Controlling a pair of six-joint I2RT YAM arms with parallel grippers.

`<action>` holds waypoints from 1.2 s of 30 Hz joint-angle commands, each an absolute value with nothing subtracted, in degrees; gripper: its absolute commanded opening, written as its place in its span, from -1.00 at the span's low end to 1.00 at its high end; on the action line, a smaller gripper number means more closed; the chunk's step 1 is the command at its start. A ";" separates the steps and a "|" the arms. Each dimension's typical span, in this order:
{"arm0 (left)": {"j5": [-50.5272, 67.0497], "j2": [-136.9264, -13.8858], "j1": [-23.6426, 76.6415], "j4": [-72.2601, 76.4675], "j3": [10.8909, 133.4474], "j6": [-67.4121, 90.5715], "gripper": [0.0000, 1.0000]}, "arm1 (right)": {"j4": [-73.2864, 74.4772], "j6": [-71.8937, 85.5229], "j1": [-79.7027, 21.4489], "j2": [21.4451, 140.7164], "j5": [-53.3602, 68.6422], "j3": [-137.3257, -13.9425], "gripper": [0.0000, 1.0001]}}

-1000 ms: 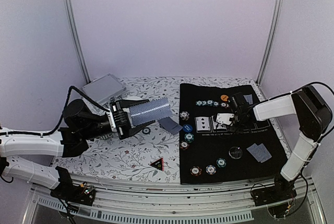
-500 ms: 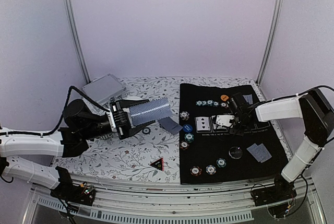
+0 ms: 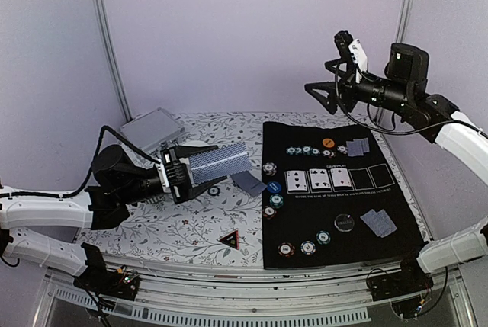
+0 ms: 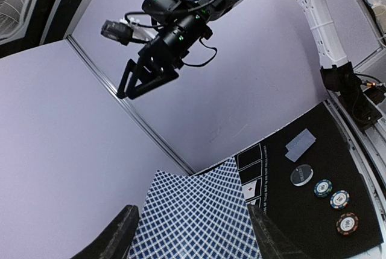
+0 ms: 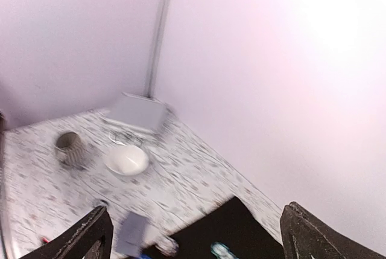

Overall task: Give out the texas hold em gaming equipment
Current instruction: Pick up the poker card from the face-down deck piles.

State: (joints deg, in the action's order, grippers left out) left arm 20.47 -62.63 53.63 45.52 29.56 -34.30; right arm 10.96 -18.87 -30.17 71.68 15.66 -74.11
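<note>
Moved since earlier frame: right pincer (image 3: 323, 98) has left the black mat (image 3: 385, 205) and risen high above its far edge; a third face-up card (image 3: 341, 179) now lies in the row where the pincer had been.
Right pincer: jaws spread wide with nothing between them, pointing left, nearly level.
Left pincer (image 3: 191, 171): closed on a fanned deck of cards (image 3: 221, 162), checked backs showing, held above the tabletop (image 3: 191, 228) left of the mat; position unchanged.
Face-up cards (image 3: 319, 180): three side by side in the printed boxes at mid-mat.
Face-down cards: one pair near the mat's far right corner (image 3: 357, 145), one pair by its right edge (image 3: 379, 222), one more lot off the mat just beside its left edge (image 3: 248, 182).
Poker chips: a short row along the mat's far edge (image 3: 305, 150), a column down its left edge (image 3: 269, 168), three near its front edge (image 3: 307, 247).
Blue button (image 3: 273, 187): within the left-edge column.
Black disc (image 3: 345, 222): on the mat, between the face-up row and the front edge.
Silver case (image 3: 150, 129): on the tabletop, well left of the mat's far corner.
</note>
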 commanded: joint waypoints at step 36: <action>20.00 -62.23 54.49 47.02 29.81 -35.16 0.13 | 32.93 0.18 -51.19 94.36 35.93 -95.12 -0.02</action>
